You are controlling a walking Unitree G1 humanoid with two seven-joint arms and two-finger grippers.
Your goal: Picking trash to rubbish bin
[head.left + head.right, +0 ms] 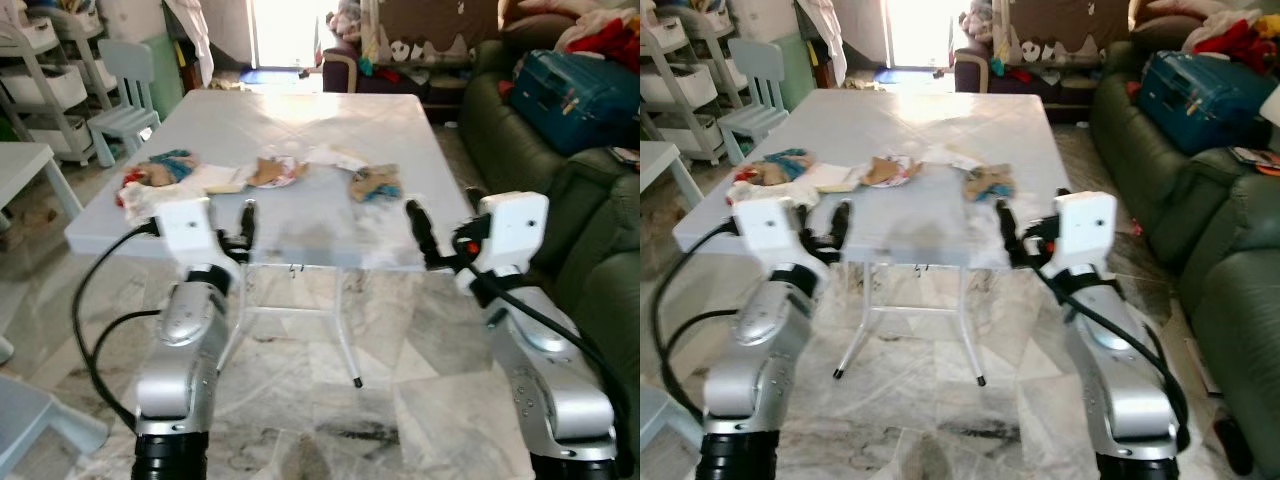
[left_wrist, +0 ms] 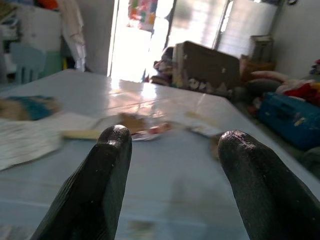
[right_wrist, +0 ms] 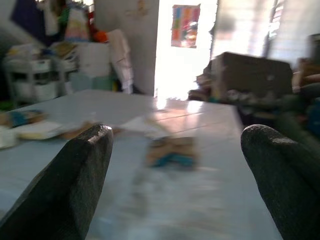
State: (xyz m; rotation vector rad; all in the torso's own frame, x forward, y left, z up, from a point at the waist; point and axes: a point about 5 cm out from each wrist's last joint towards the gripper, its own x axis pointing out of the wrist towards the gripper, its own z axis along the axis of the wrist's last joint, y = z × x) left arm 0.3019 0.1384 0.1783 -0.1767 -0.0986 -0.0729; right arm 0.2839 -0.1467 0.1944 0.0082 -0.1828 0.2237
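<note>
Left gripper and right gripper, fingers spread and empty, face the table (trash-strewn).

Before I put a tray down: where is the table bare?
The table's far half beyond the trash row is bare. The near strip is crowded: crumpled wrappers, a paper plate and a brown-blue wrapper.

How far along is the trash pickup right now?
Nothing looks binned yet. The trash still lies in a row on the table: a crumpled wrapper at the left, a paper piece in the middle, another wrapper at the right. Both grippers, left and right, are raised at the near table edge, open and holding nothing. Every pick and every drop is left.
</note>
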